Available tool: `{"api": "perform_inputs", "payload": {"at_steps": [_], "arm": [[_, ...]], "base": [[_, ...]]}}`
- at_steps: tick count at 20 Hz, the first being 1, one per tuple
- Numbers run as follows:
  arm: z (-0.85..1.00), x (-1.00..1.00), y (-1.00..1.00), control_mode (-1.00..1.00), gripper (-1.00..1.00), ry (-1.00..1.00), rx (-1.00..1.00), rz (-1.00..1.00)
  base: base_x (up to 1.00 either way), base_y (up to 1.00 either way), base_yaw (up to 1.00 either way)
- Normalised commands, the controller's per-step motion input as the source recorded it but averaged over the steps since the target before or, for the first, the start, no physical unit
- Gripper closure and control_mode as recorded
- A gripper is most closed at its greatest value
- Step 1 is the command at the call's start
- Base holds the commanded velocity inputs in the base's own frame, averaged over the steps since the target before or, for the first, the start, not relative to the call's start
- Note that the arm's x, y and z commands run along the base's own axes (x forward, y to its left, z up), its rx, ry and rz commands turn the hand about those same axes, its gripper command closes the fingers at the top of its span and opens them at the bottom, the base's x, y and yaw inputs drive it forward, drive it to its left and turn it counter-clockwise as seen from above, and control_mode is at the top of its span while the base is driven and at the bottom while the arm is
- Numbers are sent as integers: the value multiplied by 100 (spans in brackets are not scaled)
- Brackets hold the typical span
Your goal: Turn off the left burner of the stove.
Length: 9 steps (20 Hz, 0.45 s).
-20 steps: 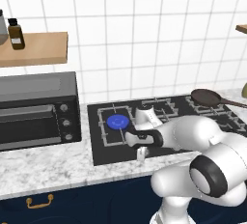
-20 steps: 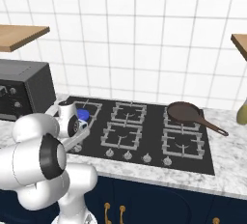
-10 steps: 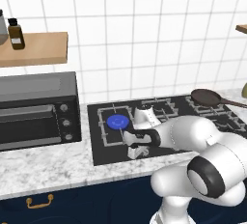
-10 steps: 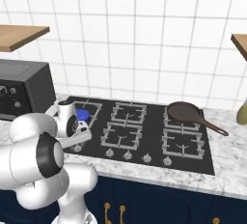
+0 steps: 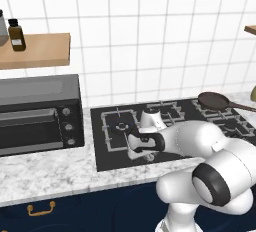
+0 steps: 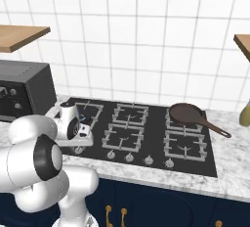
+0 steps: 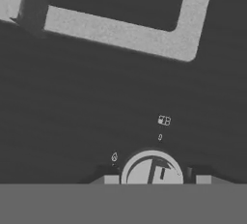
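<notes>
At the front-left of the stove (image 5: 170, 131), left base view: gripper (image 5: 136, 152) low over the knob row, left burner (image 5: 121, 126) just behind, disc dark | right base view: gripper (image 6: 78, 143) at leftmost knob | hand view: knob (image 7: 152, 170) between fingertips (image 7: 111, 179), jaws astride it (contact unclear) – let go, then back away.

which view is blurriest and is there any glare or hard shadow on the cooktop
Hand view is softest: the knob and the tiny markings beside it are fuzzy, the grate smeared. Left base view is sharper, flat even light on the stove, no glare. Right base view likewise, faint shadow under the pan.
</notes>
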Motion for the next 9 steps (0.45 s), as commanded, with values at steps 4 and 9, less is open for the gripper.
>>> {"api": "perform_inputs", "payload": {"at_steps": [4,9], "arm": [[-8,-21,-1,-100,100,0,6,-49],[-10,-13,-1,-100,100,0,4,-45]], "base": [[0,0,0],[0,0,0]]}}
